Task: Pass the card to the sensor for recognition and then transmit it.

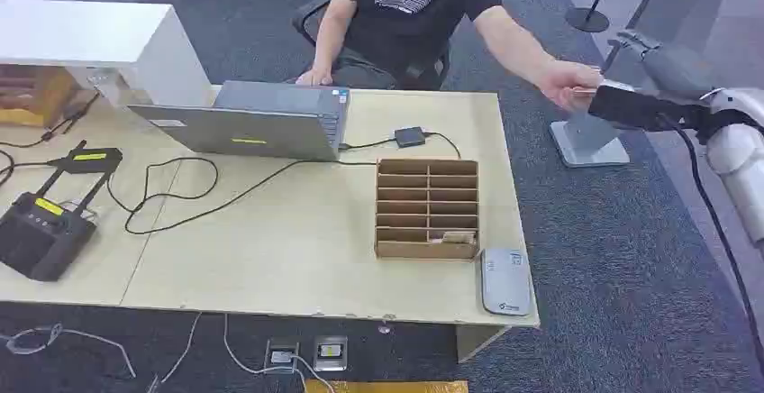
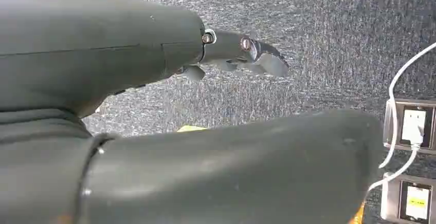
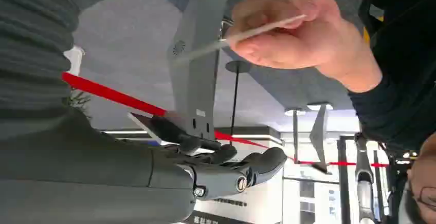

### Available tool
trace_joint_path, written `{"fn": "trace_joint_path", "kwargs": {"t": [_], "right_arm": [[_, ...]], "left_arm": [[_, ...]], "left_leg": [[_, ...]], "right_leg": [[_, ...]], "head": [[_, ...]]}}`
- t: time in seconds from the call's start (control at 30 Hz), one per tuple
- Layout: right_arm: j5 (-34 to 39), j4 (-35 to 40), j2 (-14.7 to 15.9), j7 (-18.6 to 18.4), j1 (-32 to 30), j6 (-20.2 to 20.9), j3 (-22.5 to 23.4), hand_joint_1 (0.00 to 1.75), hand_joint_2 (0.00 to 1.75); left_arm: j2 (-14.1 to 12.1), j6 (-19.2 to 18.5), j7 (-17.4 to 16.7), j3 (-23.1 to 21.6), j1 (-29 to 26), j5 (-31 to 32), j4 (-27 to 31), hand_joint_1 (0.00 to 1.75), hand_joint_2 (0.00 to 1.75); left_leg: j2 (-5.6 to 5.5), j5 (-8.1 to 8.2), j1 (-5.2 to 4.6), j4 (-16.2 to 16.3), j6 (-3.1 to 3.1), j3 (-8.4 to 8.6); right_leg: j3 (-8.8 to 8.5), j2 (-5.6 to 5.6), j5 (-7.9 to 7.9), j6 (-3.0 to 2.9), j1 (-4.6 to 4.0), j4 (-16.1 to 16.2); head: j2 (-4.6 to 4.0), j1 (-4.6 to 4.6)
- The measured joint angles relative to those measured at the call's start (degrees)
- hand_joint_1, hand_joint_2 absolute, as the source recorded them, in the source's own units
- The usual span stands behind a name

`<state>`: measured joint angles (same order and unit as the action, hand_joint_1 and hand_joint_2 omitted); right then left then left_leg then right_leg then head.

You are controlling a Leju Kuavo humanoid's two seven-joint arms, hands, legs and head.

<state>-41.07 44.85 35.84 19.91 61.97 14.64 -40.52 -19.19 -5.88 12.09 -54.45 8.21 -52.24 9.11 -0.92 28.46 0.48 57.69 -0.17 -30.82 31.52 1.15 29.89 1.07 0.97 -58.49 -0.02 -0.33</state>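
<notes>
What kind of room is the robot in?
Probably an office or test lab: a desk with a laptop, grey carpet, floor sockets, and a person sitting behind it.

Beyond the surface [image 1: 270, 258] edge, a person's hand [image 1: 566, 82] and grey stand [image 1: 590, 141] crowd the right robot hand [image 1: 631, 105].

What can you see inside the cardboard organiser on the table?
The cardboard organiser has two columns of slots. Most look empty; the bottom right slot holds something pale, perhaps cards. Slot depths stay hidden.
</notes>
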Motion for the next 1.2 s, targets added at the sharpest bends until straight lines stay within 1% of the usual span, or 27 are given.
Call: {"fn": "trace_joint_path", "kwargs": {"t": [0.03,0.07,0.1,0.33,0.57,0.8,0.9,1.0,1.07,1.2], "right_arm": [[-0.1,0.4,-0.2,-0.1,-0.3,-0.2,0.0,0.0,1.75],[-0.1,0.6,-0.3,-0.3,-0.6,-0.3,0.0,1.68,1.75],[0.0,0.8,-0.3,-0.4,-0.8,-0.4,0.0,1.75,1.75],[0.6,1.7,-0.6,-1.1,-2.4,-0.7,0.3,1.75,1.75],[0.3,2.6,-0.2,-1.3,-4.1,-0.3,1.4,1.75,1.75],[0.6,4.7,0.9,-1.6,-6.2,0.9,2.8,1.75,1.75],[1.6,6.9,2.0,-3.2,-7.7,2.6,3.9,1.75,1.75],[4.0,10.5,3.5,-5.6,-10.3,4.9,6.1,1.75,1.75],[6.2,14.0,4.8,-8.0,-13.1,7.1,8.1,1.75,1.75],[9.0,21.7,7.0,-11.5,-19.1,10.1,11.8,1.75,1.75]], "left_arm": [[0.0,0.0,0.0,-0.1,0.0,0.0,0.0,0.0,0.0],[0.0,0.1,0.0,-0.1,0.0,-0.1,0.0,0.0,0.0],[0.0,0.1,0.0,-0.2,0.0,-0.1,0.0,0.0,0.0],[0.0,0.2,-0.8,-0.7,0.0,-0.3,0.0,0.0,0.0],[0.0,0.2,-0.9,-1.4,-0.1,-0.5,0.0,0.0,0.0],[0.0,0.8,-0.9,-1.6,-0.1,-0.9,0.0,0.0,0.0],[0.0,0.7,-0.9,-1.7,-0.1,-1.1,0.0,0.0,0.0],[0.0,0.7,-0.9,-1.8,-0.2,-1.6,0.0,0.0,0.0],[0.0,0.7,-1.2,-1.8,-0.2,-2.0,0.0,0.0,0.0],[-0.1,0.7,-2.2,-2.2,-0.2,-2.6,-0.2,0.0,0.0]], "left_leg": [[0.0,0.0,0.0,0.0,0.0,0.0],[0.0,0.0,0.0,0.0,0.0,0.0],[0.0,0.0,0.0,0.0,0.0,0.0],[0.0,0.0,0.0,0.0,0.0,0.01],[0.01,0.0,-0.01,0.0,0.0,0.01],[0.01,0.0,0.0,0.0,0.0,0.01],[0.01,0.0,-0.01,0.0,0.0,0.0],[0.0,0.0,-0.01,0.0,0.0,0.0],[0.0,0.01,0.0,0.0,0.01,0.0],[0.02,0.02,-0.01,0.0,0.01,-0.01]], "right_leg": [[0.0,0.0,0.0,0.0,0.0,0.0],[0.0,0.0,0.0,0.0,0.0,0.0],[0.0,0.0,0.0,0.0,0.0,0.0],[0.01,-0.01,0.0,0.0,0.0,0.0],[0.03,-0.01,0.0,0.0,0.01,0.0],[0.04,-0.03,0.0,0.0,0.0,0.0],[0.04,-0.01,0.0,0.0,0.0,0.0],[0.05,-0.01,0.0,0.0,0.01,0.0],[0.02,0.01,0.0,0.0,0.0,0.0],[0.05,-0.01,0.0,0.0,0.01,0.0]], "head": [[0.0,0.02],[0.0,0.0],[0.0,0.02],[0.0,0.02],[0.0,0.02],[0.0,0.02],[0.0,0.02],[0.0,0.02],[0.0,0.04],[0.0,-0.02]]}}
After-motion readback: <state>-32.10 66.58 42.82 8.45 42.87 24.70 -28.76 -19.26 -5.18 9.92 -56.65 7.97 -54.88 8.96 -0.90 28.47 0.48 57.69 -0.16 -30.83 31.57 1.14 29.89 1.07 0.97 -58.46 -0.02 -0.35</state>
